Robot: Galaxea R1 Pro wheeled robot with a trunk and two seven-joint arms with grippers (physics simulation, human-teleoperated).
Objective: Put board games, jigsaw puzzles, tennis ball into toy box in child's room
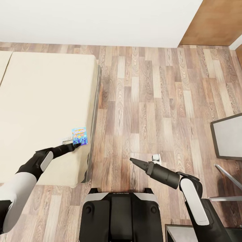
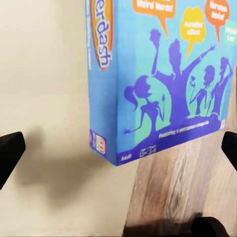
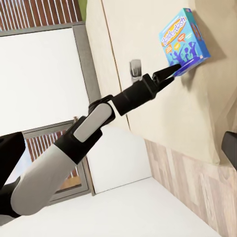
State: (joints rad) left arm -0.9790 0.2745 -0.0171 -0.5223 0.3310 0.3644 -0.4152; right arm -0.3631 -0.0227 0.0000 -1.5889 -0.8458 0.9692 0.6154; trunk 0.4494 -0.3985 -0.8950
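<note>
Currently reaching out over the bed (image 1: 40, 101) with the left gripper (image 1: 78, 144), fingertips touching the near edge of the small blue board game (image 1: 79, 135). Lying flat on the beige mattress, that box, right at the edge beside the wood floor (image 1: 151, 101). Showing dark fingers (image 2: 10, 155) spread wide to either side of the blue box in the left wrist view, so released, not yet clamping. Hanging over the floorboards, the right gripper (image 1: 133, 161), fingers spread wide open, holding nothing.
</note>
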